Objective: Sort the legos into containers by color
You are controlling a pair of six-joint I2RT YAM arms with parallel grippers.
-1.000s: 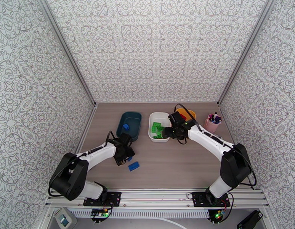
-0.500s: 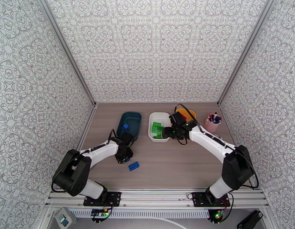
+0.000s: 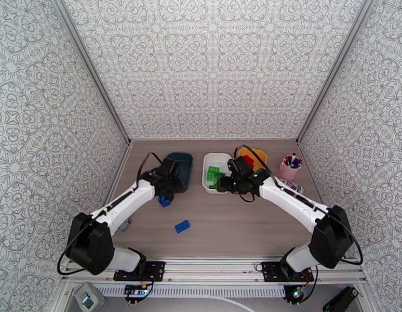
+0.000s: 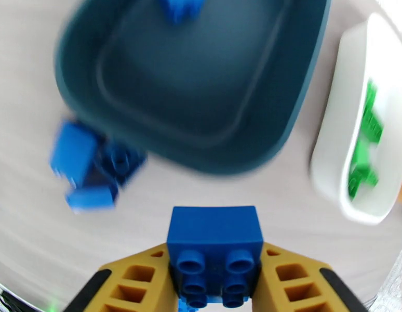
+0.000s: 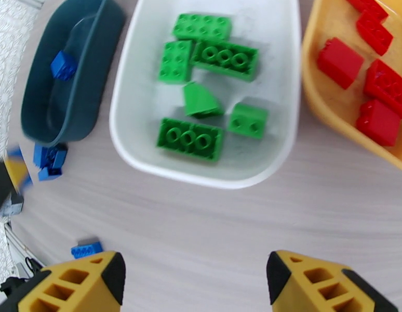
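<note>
Swinging away from the middle of the bench (image 3: 242, 230), my left arm has carried its catch up toward the dark teal tub (image 3: 184, 171) over the last second. The lone blue brick (image 3: 182, 226) it left behind has not shifted.

The left gripper (image 4: 215, 281) is clamped on a blue brick (image 4: 215, 236), studs facing the wrist camera. This brick hangs over bare bench, just short of the teal tub's near rim. The tub lies straight ahead of the gripper, its long axis running away from it, and one blue brick (image 4: 181, 6) already sits about halfway along it. A loose cluster of blue bricks (image 4: 89, 170) rests on the bench just beside the tub's near left corner.

The right gripper (image 5: 196, 279) has its jaws apart and empty, over bare bench in front of the white tub (image 5: 123, 126) of green bricks (image 5: 190, 139). Red bricks (image 5: 340, 62) lie in the yellow tub (image 5: 325, 110) beside it.

My judgement: the left arm, the nearer one, needs a short advance over the rim before letting go.
</note>
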